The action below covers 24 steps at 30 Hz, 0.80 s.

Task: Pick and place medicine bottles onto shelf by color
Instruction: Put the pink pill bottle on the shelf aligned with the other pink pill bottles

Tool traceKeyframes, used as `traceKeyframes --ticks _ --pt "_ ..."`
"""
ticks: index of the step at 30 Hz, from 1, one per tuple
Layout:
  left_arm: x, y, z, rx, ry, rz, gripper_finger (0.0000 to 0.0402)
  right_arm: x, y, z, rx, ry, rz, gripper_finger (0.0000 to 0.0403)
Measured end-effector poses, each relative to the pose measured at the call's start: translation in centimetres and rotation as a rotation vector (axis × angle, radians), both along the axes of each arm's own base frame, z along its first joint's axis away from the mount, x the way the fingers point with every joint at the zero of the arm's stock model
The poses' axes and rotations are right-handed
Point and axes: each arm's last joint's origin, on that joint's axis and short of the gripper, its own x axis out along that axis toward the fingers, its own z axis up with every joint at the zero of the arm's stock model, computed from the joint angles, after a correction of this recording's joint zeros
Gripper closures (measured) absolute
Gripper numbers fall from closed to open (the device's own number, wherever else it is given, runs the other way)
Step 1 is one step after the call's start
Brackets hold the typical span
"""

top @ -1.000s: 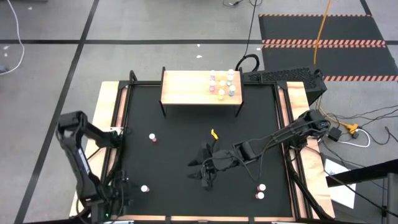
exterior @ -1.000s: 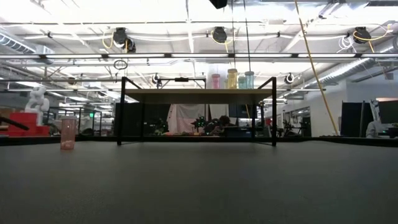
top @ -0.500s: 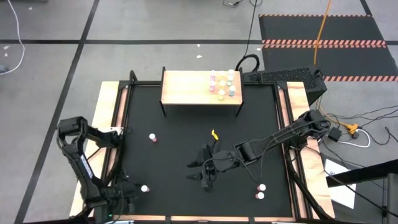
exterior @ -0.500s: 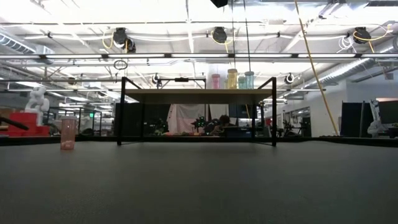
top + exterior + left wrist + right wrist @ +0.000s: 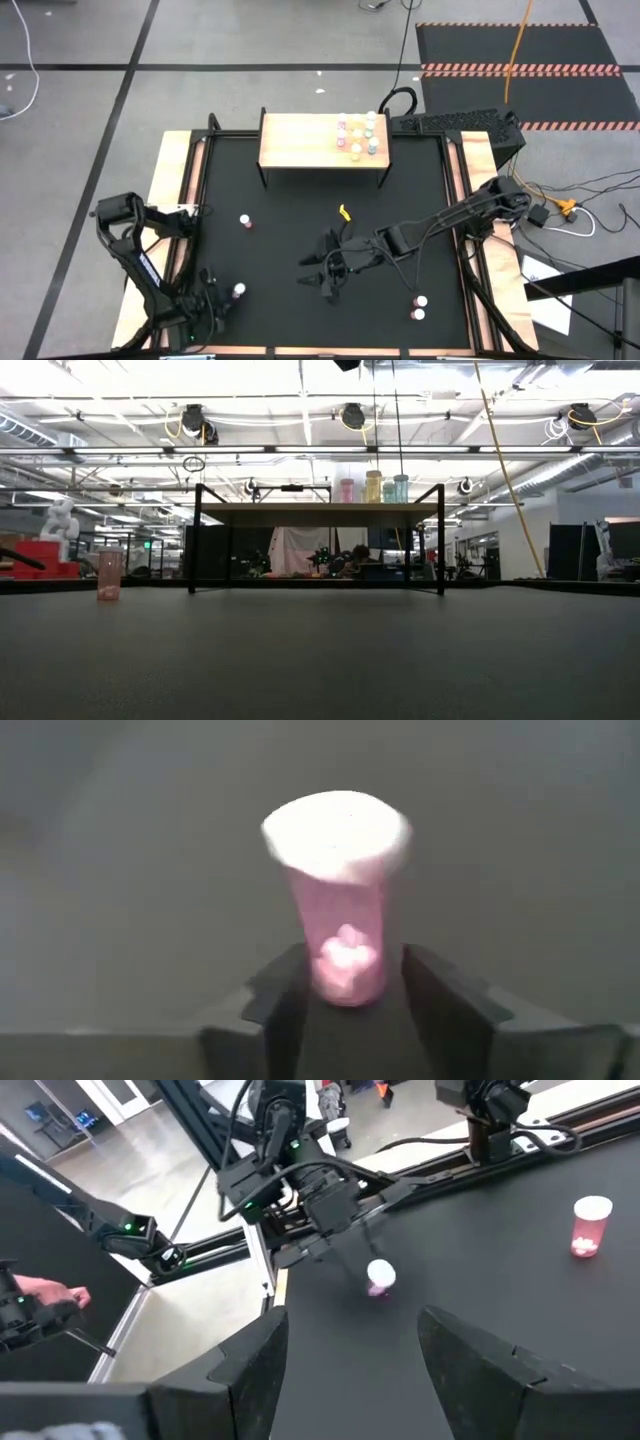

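A pink medicine bottle [image 5: 338, 890] with a white cap stands between the fingers of my left gripper [image 5: 345, 1005], near the mat's near left corner [image 5: 238, 291]. My left gripper [image 5: 228, 298] is shut on it. My right gripper [image 5: 325, 275] hovers open over the middle of the mat, with nothing between its fingers [image 5: 350, 1370]. The wooden shelf [image 5: 300, 145] stands on thin black legs at the far edge, with several bottles [image 5: 358, 135] grouped at its right end. Another pink bottle [image 5: 245, 221] stands on the mat, and two more bottles [image 5: 420, 306] stand near the right edge. My left gripper pinches the pink bottle's lower body [image 5: 345, 970] between its two fingers [image 5: 285, 1000], one on each side. The fingers slant down from the table's near left. The bottle stays upright, cap up. Whether its base rests on the mat I cannot tell.
A small yellow object [image 5: 345, 214] lies on the mat between the shelf and my right gripper. In the low view the shelf [image 5: 320, 515] spans the middle, with a pink bottle [image 5: 109, 575] at the left. A person's hand [image 5: 45, 1295] shows beyond the table.
My left arm has sunk toward the mat and brought its gripper down around the pink bottle at the near left corner. The bottle now sits slightly farther from the near edge than before.
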Motion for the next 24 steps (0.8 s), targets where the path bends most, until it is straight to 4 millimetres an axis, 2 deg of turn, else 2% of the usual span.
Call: traceKeyframes --ticks 5,10,19,24 --pt "0.0 -0.1 0.1 -0.014 0.006 0.0 0.0303 0.4 -0.8 0.1 -0.008 -0.017 -0.015 0.0184" --pt "0.2 0.0 0.2 -0.015 -0.014 0.013 0.0333 0.8 -1.7 0.6 0.008 -0.064 -0.009 0.0184" --pt "1.4 0.3 0.2 -0.043 -0.005 0.062 0.0322 1.2 -2.7 0.7 0.007 -0.07 0.015 0.0184" --pt "2.2 0.6 0.0 -0.077 0.057 0.113 0.0265 1.2 -2.8 0.6 -0.013 -0.066 0.024 0.0184"
